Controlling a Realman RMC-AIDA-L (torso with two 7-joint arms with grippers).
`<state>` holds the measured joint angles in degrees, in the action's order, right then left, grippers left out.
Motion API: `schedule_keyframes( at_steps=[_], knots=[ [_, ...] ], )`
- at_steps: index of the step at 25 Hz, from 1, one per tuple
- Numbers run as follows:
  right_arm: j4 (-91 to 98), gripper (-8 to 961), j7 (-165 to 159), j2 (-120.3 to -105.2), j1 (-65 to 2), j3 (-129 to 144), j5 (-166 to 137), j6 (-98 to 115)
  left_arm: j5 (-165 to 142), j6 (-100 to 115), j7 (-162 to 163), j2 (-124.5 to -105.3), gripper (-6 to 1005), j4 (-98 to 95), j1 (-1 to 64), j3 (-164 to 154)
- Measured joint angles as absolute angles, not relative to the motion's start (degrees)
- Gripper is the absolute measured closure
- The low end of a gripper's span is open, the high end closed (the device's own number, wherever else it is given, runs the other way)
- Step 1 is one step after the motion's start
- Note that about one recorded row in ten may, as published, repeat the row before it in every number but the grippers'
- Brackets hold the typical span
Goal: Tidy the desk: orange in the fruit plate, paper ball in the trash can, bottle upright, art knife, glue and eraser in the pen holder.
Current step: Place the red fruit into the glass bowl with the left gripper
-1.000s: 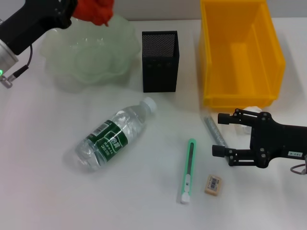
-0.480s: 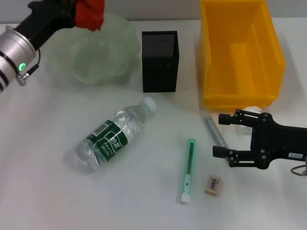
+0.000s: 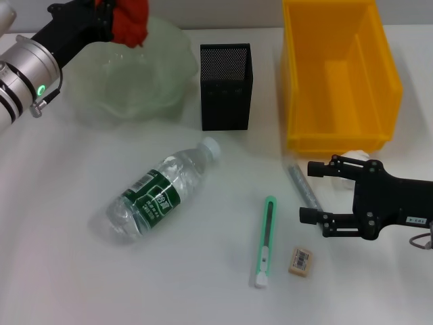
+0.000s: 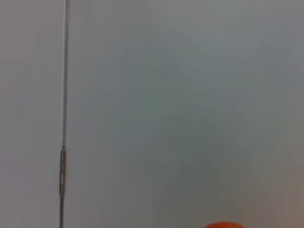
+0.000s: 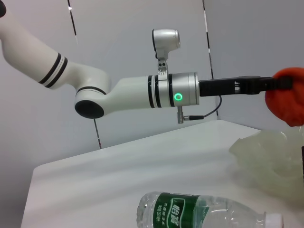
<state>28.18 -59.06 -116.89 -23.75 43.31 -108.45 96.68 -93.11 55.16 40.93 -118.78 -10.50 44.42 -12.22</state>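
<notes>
Since a second ago the left hand [image 3: 116, 17] has carried the orange-red crumpled fruit [image 3: 130, 20] a little toward the far left rim of the pale green translucent fruit plate [image 3: 135, 81], while the right arm has not shifted. Nearest on the white desk [image 3: 61, 271] lie the small tan eraser with a barcode label [image 3: 300, 261] and, just left of it, the green-and-white art knife [image 3: 264, 242]. The black right hand [image 3: 312, 190] rests low beside them with its fingers spread wide and gripping nothing; the grey glue stick [image 3: 302, 185] lies between its fingertips, and a white paper ball [image 3: 354, 157] shows partly behind it. To the left, the clear plastic water bottle with a green label [image 3: 159, 191] lies on its side, cap pointing toward the black mesh pen holder [image 3: 226, 86]. Farther back, the yellow plastic bin [image 3: 338, 74] stands right of the pen holder and the fruit plate left of it. Over that plate's far edge, the left hand is closed on the orange, held above the plate and not touching it.
</notes>
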Motion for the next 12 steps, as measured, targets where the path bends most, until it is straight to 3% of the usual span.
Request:
schedule_keyframes(
  at_steps=[12],
  knots=[
    [28.12,127,-59.06,-116.89,-24.14,43.24,-108.45,96.25,-93.05,53.18,40.69,-118.83,920,-10.34,45.05,-12.1]
  ],
)
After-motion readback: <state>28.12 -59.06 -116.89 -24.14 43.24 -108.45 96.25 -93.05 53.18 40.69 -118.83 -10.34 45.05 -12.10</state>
